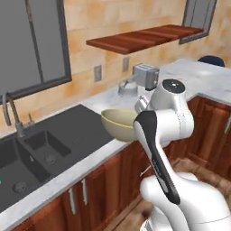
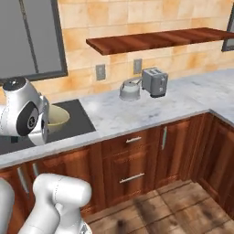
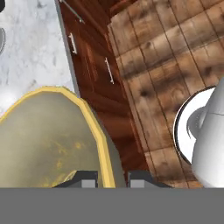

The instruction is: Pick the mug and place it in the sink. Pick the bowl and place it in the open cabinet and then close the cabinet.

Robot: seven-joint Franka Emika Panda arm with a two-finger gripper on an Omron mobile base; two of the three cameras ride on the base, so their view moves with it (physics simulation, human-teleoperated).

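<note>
The bowl (image 3: pixel 43 140) was in the gripper (image 3: pixel 113 177), the two fingertips pinched on its yellow rim, one inside the wall and one outside. It was off the counter (image 1: pixel 85 160), held up over the counter's front edge beside the sink (image 1: pixel 45 149), mouth up, as the left base view showed. In the right base view the bowl (image 2: pixel 54 118) sat just behind the arm's wrist and hand, partly hidden by them. From the hand camera, counter marble lay beyond the bowl, and the drawer fronts (image 3: pixel 94 65) and wood floor (image 3: pixel 166 65) dropped away past the outer fingertip.

Step in hand, by my read: bowl leg of the task, carry phase, bowl grabbed and lifted. A small teal spot at the far sink edge (image 1: pixel 0 181) could be the mug; too little of it to tell.

Further out from the hand: kettle (image 2: pixel 130 90) and toaster (image 2: pixel 155 81) near the wall, well apart from the bowl; a wooden shelf (image 2: pixel 155 39) above them. No open wall cabinet could be made out.

Next move likely calls for turning or driving toward the cabinet, keeping the bowl level with the rim pinch firm, and clearing the shelf and counter edge on the way up. A thin rim grip could let the bowl swing or slip.
</note>
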